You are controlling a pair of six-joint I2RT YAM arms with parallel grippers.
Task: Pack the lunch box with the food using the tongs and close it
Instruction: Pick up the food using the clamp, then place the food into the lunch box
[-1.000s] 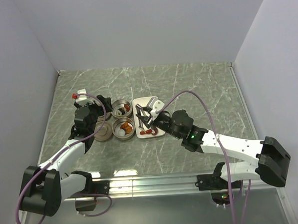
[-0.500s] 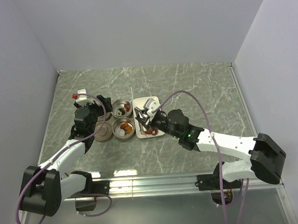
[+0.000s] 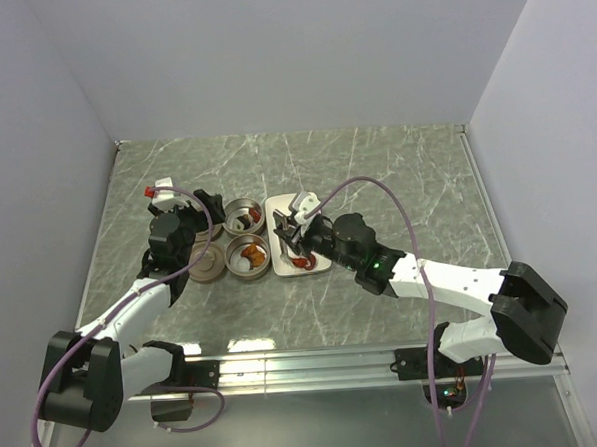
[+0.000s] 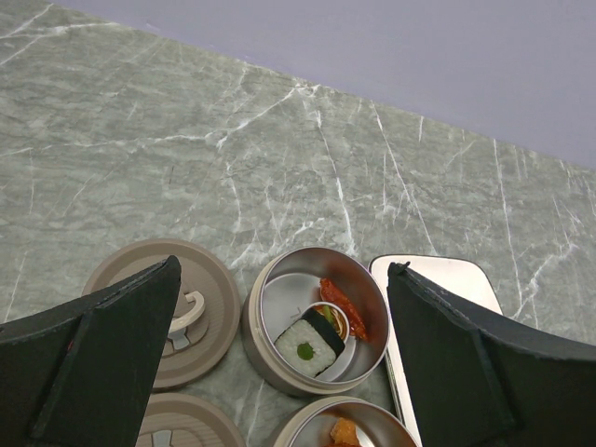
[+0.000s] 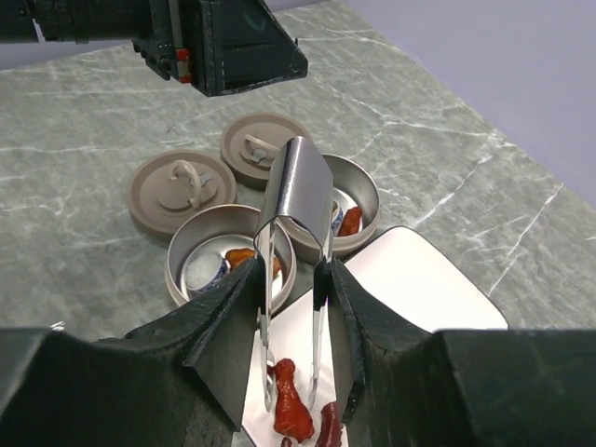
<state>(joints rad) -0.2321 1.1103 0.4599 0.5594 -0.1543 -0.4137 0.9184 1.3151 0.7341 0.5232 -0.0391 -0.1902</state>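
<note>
Two round, shallow metal tins (image 3: 232, 259) stand side by side, uncovered, with their flat handled lids (image 5: 182, 191) lying just beside them. The far tin (image 4: 284, 289) holds a white block with a dark band and a red piece, and the near tin (image 5: 182, 279) holds an orange piece. The tongs (image 5: 298, 200) (joined end uppermost) stand nearly upright, pinched by the right gripper (image 5: 293, 298), with their tips down among red pieces (image 5: 291, 414) on the white tray (image 5: 419, 279).
</note>
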